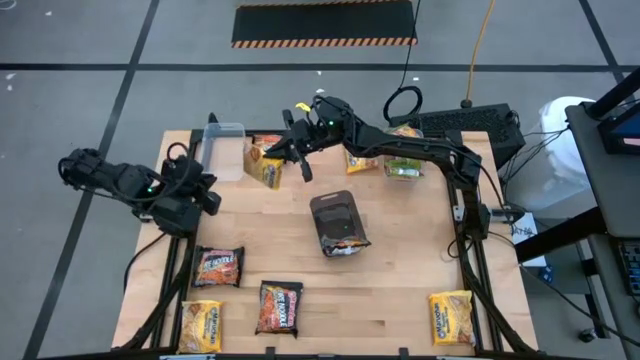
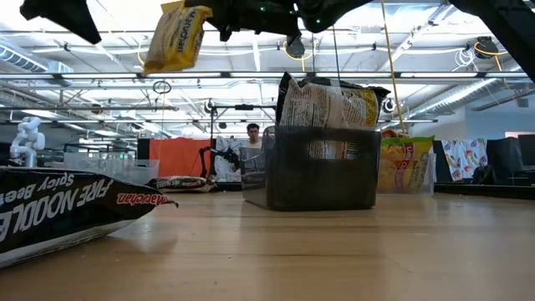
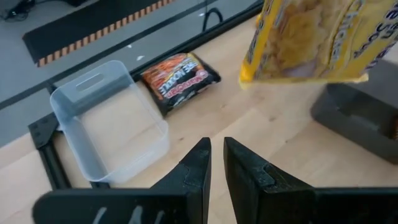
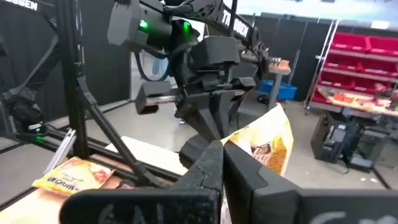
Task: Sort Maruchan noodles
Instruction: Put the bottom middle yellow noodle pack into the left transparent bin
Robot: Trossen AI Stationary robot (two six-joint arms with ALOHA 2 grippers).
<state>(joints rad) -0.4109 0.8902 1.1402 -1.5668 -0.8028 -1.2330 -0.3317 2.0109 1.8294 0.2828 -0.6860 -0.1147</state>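
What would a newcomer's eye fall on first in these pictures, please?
Probably the yellow noodle packet dangling above the table from the right pincer, beside the clear tub at the far left. Next, the dark tray mid-table holding a single packet, while the left pincer waits at the left edge.

Robotics lab or warehouse hall, exposed ceiling trusses (image 2: pixel 435 79), red parts-bin shelving (image 4: pixel 364 68), hazard-striped floor mat (image 1: pixel 323 22)

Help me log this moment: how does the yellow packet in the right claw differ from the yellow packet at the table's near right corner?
The held yellow packet hangs in the air, pinched by the right claw; the corner yellow packet lies on the table, untouched. The held one dangles on edge beside the clear tub; the corner one lies flat, face up. Both are yellow Maruchan noodle packets.
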